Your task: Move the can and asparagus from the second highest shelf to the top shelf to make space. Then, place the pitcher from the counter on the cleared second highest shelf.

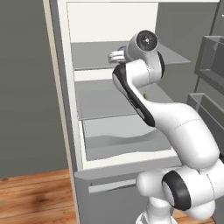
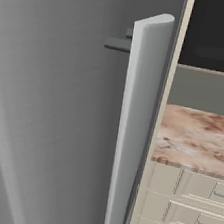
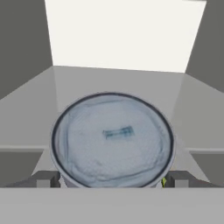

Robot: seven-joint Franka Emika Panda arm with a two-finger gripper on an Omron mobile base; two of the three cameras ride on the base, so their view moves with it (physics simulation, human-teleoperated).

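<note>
Fingers spread wide, flanking the can (rigid, smooth, light): grip its sides mid-height, above the asparagus.

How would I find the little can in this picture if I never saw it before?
Look inside the open fridge, up at the top shelf by the white back wall. The can is the small, squat, silvery metal cylinder there, hidden behind the robot's gripper, between the fingers. The hand view looks down on its round lid.
</note>
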